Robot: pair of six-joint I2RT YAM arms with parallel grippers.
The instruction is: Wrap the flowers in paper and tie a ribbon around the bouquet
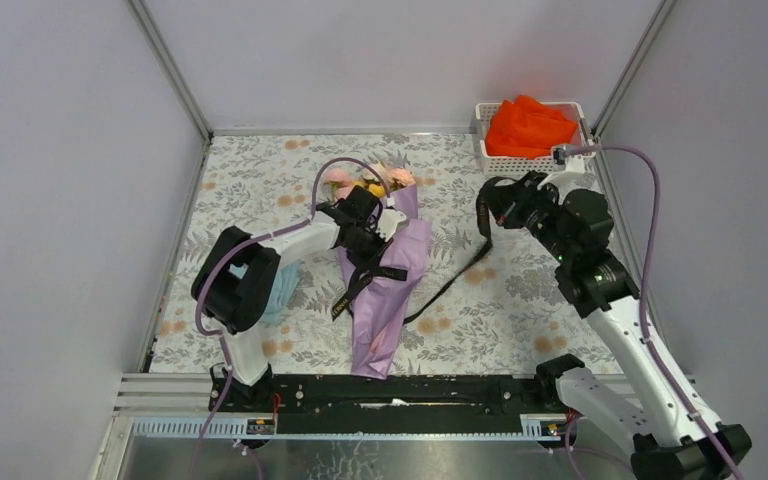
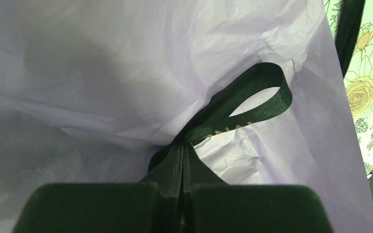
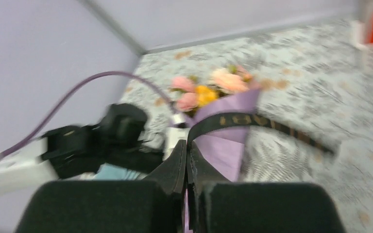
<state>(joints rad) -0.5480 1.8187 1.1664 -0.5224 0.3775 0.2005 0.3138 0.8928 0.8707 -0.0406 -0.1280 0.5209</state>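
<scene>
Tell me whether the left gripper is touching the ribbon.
Touching. The left wrist view shows the ribbon pinched in the shut left gripper, its loop standing out against the paper.

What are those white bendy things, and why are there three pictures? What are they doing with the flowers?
They are robot arms, a left arm and a right arm, each ending in a two-finger gripper. One picture looks down from above; the other two come from cameras on the wrists. On the flowery table lies a bouquet: pink and yellow flowers in purple paper, a black ribbon across it. The left gripper is shut on the ribbon at the paper; the right gripper is shut on its long end. A basket with an orange cloth stands far back.
</scene>
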